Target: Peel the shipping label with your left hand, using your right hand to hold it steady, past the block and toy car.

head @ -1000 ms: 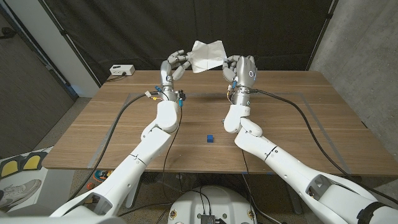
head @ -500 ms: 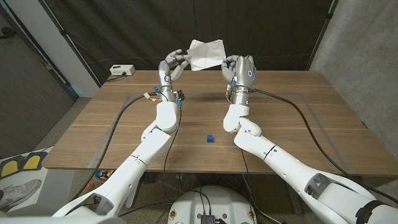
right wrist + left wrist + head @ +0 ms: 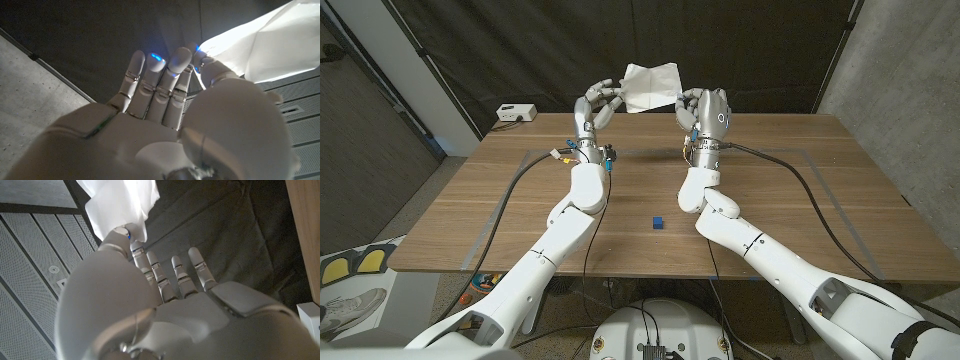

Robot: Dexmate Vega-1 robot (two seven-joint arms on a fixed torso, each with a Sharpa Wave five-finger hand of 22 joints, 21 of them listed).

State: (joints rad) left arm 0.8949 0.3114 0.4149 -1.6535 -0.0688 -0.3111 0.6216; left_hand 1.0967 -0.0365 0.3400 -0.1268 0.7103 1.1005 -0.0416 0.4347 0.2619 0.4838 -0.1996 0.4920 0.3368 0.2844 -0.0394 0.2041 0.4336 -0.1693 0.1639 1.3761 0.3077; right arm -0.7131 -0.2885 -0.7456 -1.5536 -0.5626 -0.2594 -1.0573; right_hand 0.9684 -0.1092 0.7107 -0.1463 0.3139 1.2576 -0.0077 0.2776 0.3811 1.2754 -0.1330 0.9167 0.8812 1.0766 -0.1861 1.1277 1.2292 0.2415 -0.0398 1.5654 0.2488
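shipping label [image 3: 651, 87] pinched aloft at top centre between left hand [image 3: 601, 103] and right hand [image 3: 706, 112], stretched for peeling.

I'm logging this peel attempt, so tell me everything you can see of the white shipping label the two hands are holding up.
The shipping label is a white, thin, paper-like sheet, creased and slightly crumpled, not flat. It hangs in the air above the table's far edge, against the dark curtain. The left hand pinches its left edge and the right hand pinches its right edge. No print is legible, and nothing else touches it.

shipping label [image 3: 651, 87]: white, crumpled, held aloft | blue block [image 3: 658, 221]: on table
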